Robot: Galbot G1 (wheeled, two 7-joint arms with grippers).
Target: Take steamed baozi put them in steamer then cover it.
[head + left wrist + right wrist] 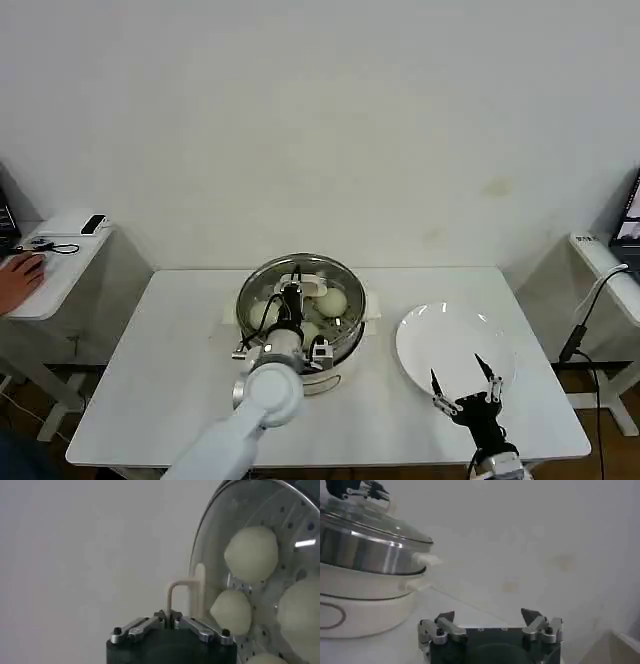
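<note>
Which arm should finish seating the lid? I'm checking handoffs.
Left, probably: the left gripper is shut on the lid's handle over the steamer. The right gripper hangs open over the plate.

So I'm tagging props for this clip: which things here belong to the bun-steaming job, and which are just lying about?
Belongs to the job:
steamer
steamed baozi inside it
glass lid, held by the left gripper at its handle
white plate, bare

Just lying about:
side tables
cables
right gripper, open, idle above the plate
</note>
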